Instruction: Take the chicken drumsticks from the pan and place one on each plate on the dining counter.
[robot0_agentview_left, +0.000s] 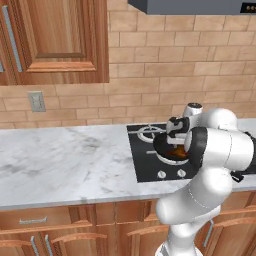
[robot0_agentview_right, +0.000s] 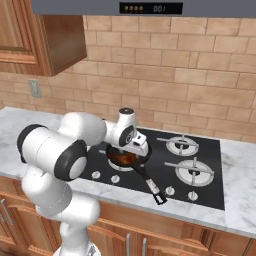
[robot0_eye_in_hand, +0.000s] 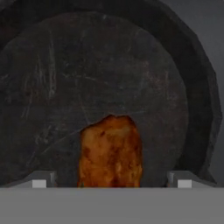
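Note:
The pan (robot0_agentview_right: 134, 161), round and black, sits on the front left burner of the cooktop, its long handle (robot0_agentview_right: 151, 186) pointing toward the counter's front edge. A glossy orange-brown chicken drumstick (robot0_eye_in_hand: 110, 151) lies in the pan (robot0_eye_in_hand: 109, 74). My gripper (robot0_eye_in_hand: 111, 180) hangs open just above it, one fingertip on each side of the meat and not touching it. From the left base view, the hand (robot0_agentview_left: 176, 131) hovers over the pan (robot0_agentview_left: 165, 149) and the drumstick (robot0_agentview_left: 176, 151) shows orange beneath it. The plates and the dining counter are out of view.
The black cooktop (robot0_agentview_right: 200, 190) has more burners to the right of the pan. White marble counter (robot0_agentview_left: 65, 165) stretches left of it. A brick wall stands behind, with a wood wall cabinet (robot0_agentview_left: 55, 40) at upper left and a range hood (robot0_agentview_right: 150, 7) overhead.

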